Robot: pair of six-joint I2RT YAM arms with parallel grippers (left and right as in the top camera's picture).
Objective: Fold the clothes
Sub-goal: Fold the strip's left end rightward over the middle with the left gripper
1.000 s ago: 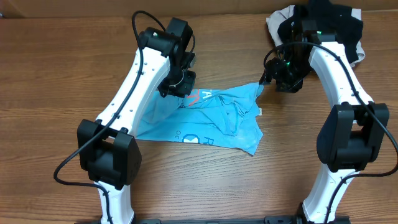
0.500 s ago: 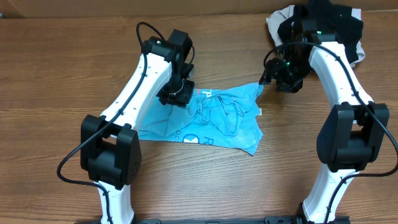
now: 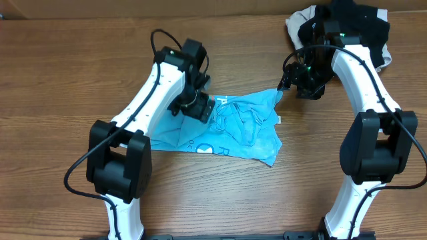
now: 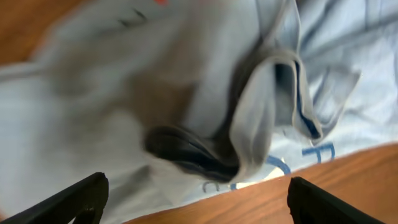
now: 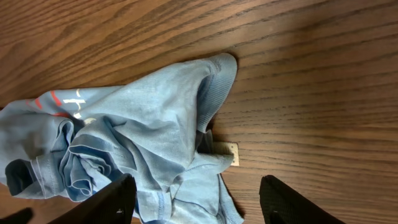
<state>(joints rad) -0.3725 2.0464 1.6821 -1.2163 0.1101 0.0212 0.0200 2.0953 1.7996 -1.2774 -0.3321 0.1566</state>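
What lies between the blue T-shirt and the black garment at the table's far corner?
In the overhead view, the right gripper, jaws open, hangs between the T-shirt and the black garment.

white and red print on the sky-blue T-shirt [image 3: 261,137], crumpled and blurred, no word legible

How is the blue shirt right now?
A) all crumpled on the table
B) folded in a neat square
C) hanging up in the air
A: the blue shirt lies bunched and wrinkled on the wooden table, with no neat edges.
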